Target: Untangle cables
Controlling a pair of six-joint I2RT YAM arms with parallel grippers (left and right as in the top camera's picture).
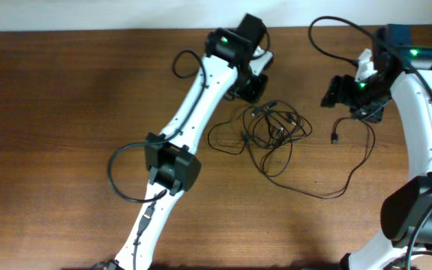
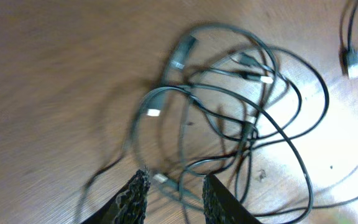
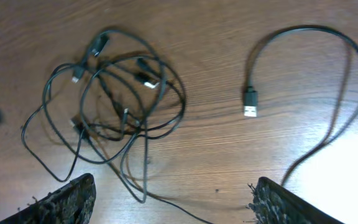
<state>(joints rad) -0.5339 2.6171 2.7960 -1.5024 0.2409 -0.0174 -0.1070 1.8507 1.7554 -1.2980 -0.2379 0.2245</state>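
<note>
Several thin cables (image 1: 274,127), surely light and limp, lie knotted at the middle of the tabletop (image 1: 66,112) with one strand trailing right to a free plug (image 1: 335,139), so with your left jaws half open and right jaws wide, both empty, pinch near a plug.

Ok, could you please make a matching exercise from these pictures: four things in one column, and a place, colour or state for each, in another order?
Things:
1 tangled cables
2 loose plug
3 right gripper
4 table

Descriptions:
a brown wood
b wide open
c knotted in a clump
d lying alone beside the clump

Pairs: 1c, 2d, 3b, 4a.
</note>
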